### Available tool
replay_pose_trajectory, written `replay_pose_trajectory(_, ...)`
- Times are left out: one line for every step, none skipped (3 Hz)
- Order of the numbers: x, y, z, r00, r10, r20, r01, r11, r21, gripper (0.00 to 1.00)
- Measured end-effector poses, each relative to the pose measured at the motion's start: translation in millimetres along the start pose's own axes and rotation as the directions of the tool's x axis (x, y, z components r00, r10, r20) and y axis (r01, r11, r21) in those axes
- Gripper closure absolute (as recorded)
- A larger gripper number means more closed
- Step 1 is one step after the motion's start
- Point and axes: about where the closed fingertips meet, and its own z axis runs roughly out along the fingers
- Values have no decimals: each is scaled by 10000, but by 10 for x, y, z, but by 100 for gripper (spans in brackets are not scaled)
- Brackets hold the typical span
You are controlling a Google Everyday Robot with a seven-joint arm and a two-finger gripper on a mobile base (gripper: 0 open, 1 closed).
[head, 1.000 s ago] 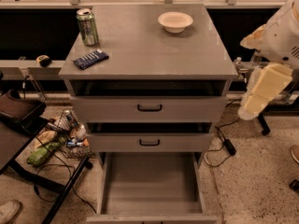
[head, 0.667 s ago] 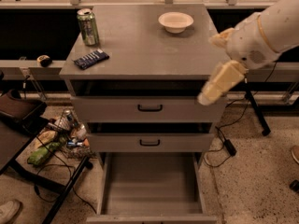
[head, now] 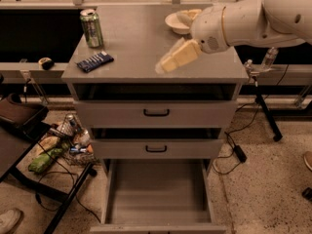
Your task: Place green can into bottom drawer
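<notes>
The green can (head: 91,27) stands upright at the back left corner of the grey cabinet top (head: 131,48). My gripper (head: 171,41) hovers over the right half of the cabinet top, well to the right of the can, with its pale fingers (head: 178,56) spread and nothing between them. The bottom drawer (head: 156,194) is pulled out at floor level, and its flat grey floor is bare.
A dark-blue snack packet (head: 95,61) lies in front of the can. A white bowl (head: 174,23) sits at the back, partly behind my gripper. The two upper drawers (head: 156,113) with black handles are slightly open. A wire basket of clutter (head: 66,143) and cables lie on the floor to the left.
My arm has swung left and back, from beside the cabinet's right edge to over the cabinet top, closer to the can. The can and drawers have not moved.
</notes>
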Motion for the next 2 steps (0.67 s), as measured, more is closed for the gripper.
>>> replay_pose_trajectory(-249, -90, 396, 9929, 268, 1158, -271, 9996, 8, 0)
replay_pose_trajectory(-248, -91, 398, 9929, 267, 1160, -270, 9996, 7, 0)
